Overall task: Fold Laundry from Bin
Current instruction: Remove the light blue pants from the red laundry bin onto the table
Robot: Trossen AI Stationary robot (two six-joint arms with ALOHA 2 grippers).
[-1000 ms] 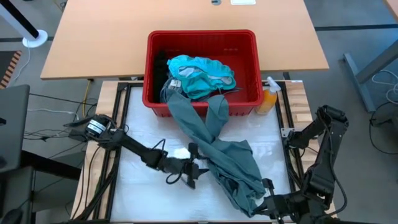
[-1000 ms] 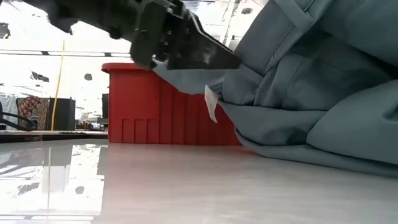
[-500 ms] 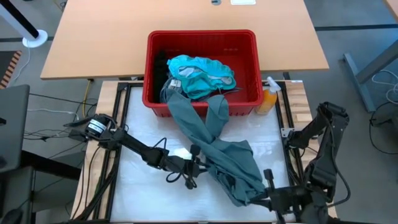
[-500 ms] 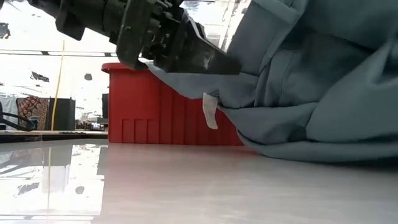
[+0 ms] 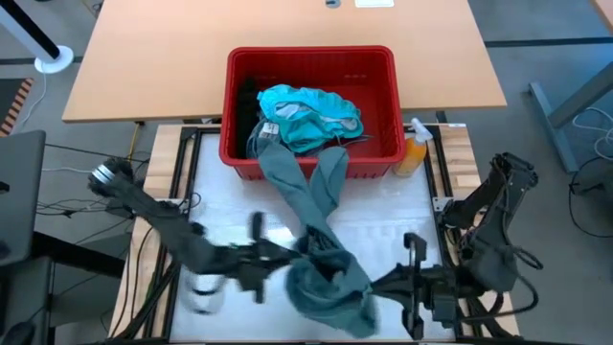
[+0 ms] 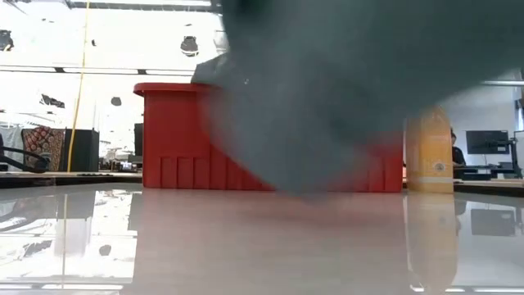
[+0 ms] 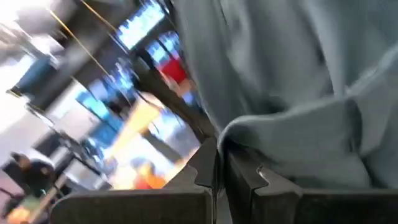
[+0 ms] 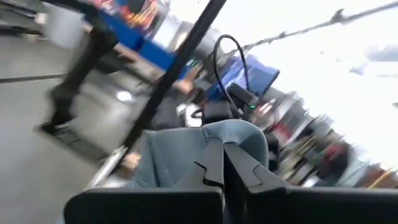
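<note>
Two grippers, left (image 5: 292,257) and right (image 5: 375,286), clamped your grey-green soft garment (image 5: 326,278) at lower centre; you needed its tail clear of the red slotted plastic bin (image 5: 311,59).

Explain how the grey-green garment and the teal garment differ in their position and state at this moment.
The grey-green garment runs out over the front wall of the red bin and up to the two grippers, held above the table; the teal garment lies wholly inside the bin. The left gripper and the right gripper are shut on the grey-green garment; nothing holds the teal garment. Both are crumpled, unfolded cloth.
</note>
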